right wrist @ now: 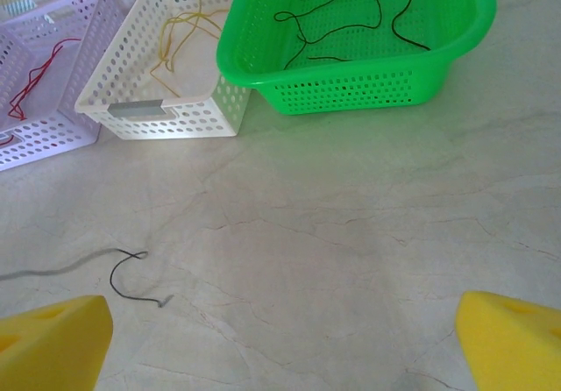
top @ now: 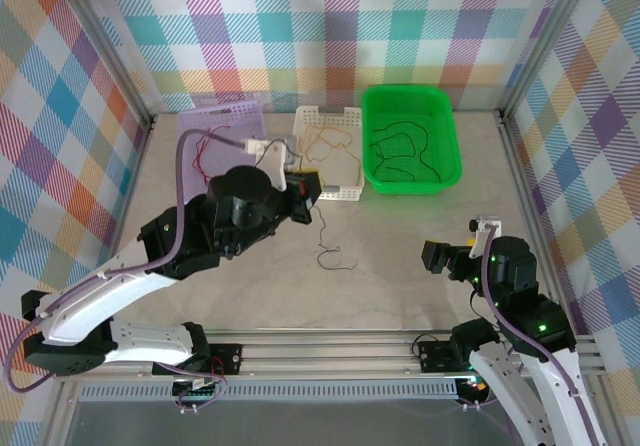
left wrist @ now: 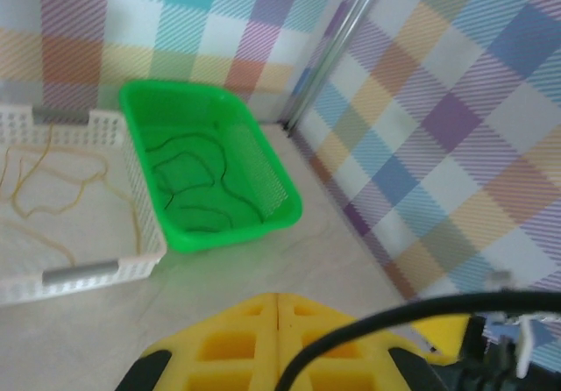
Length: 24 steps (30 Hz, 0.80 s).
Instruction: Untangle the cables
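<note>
Left claw [left wrist: 279, 308]: closed tight. The loose black cable [right wrist: 112, 279] runs up to it from the worktop [top: 400, 236], but I cannot tell if it is pinched.
Right claw [right wrist: 280, 347]: spread wide, holding nothing.
Sorted cables: red cables [right wrist: 35, 80] in the lilac basket [top: 225, 116], yellow cables [top: 325, 146] in the white basket [top: 340, 194], black cables [top: 400, 146] in the green basket [top: 410, 188].
Risk: the fine wire could slide free on a quick lift.
Risk: its trailing tail could snag the white basket's holes.

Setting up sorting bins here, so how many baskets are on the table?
3. A lilac basket at the back left, a white basket beside it in the middle, a green basket on the right. No others appear hidden.
</note>
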Motion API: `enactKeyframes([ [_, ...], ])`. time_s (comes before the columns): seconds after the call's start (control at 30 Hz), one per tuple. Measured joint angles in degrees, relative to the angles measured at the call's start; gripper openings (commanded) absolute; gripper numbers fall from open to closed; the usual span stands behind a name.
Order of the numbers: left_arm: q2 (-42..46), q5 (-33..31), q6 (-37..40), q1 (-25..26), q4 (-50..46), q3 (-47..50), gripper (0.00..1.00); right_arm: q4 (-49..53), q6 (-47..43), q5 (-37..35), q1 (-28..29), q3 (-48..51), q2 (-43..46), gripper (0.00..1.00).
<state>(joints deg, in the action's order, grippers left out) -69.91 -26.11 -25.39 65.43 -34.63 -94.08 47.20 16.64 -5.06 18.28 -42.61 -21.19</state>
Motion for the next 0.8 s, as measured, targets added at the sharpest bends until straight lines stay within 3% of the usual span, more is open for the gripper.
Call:
enactKeyframes([
  [0.43, -32.37, 0.74, 17.81, -0.37, -5.62, -56.92, 0.00, 0.02, -0.04, -0.79, 1.53, 0.31, 0.44, 1.00],
  [0.8, -38.73, 6.21, 22.21, -6.40, 9.62, -61.42, 0.00, -0.24, -0.50, -1.36, 3.56, 0.68, 1.42, 1.00],
])
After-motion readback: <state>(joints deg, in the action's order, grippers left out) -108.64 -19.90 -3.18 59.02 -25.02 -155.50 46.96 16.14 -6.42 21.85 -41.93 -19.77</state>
